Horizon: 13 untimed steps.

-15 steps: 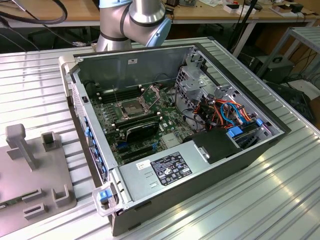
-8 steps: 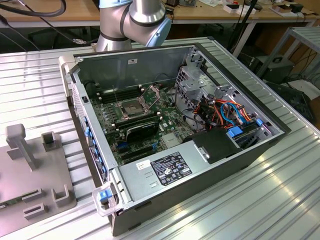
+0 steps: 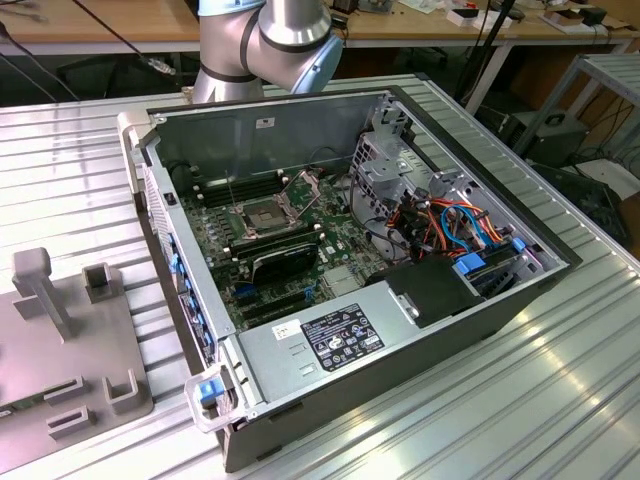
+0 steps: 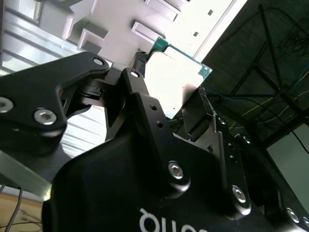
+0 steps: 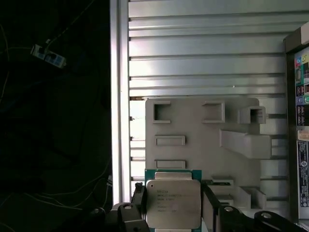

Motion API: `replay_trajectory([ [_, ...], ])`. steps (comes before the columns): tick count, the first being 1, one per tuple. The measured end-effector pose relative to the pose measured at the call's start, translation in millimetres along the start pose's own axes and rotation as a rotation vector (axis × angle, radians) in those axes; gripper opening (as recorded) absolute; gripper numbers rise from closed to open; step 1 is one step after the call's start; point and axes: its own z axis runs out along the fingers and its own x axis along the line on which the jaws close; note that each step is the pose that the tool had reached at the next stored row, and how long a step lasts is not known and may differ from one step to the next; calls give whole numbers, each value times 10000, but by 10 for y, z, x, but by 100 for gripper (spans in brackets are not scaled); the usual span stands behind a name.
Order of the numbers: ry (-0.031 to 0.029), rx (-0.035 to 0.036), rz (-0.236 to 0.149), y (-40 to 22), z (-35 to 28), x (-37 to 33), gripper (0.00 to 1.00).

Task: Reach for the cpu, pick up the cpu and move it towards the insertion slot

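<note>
In both wrist views the cpu (image 5: 173, 202), a thin square chip with a silver lid and a green edge, sits between the two black fingers of my gripper (image 5: 173, 191), which is shut on it. The second wrist view shows the cpu (image 4: 176, 67) as a bright plate with green corners held in the gripper (image 4: 169, 94). It hangs above a grey fixture plate (image 5: 203, 130) on the ribbed metal table. In the exterior view the insertion slot (image 3: 262, 216), a square socket with a silver frame and dark centre, lies on the motherboard inside the open computer case (image 3: 440, 330).
The arm's base joints (image 3: 265, 40) stand behind the case. The grey fixture plate (image 3: 60, 350) with raised blocks lies at the exterior view's left. Inside the case are a black finned block (image 3: 285, 258), a drive cage (image 3: 385, 165) and coloured cables (image 3: 450, 225). The table edge (image 5: 119, 96) borders dark floor.
</note>
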Motion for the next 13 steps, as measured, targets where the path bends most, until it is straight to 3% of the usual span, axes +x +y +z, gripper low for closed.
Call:
replay_trajectory([
  [13, 19, 0, 0, 1, -129, 3, 55],
])
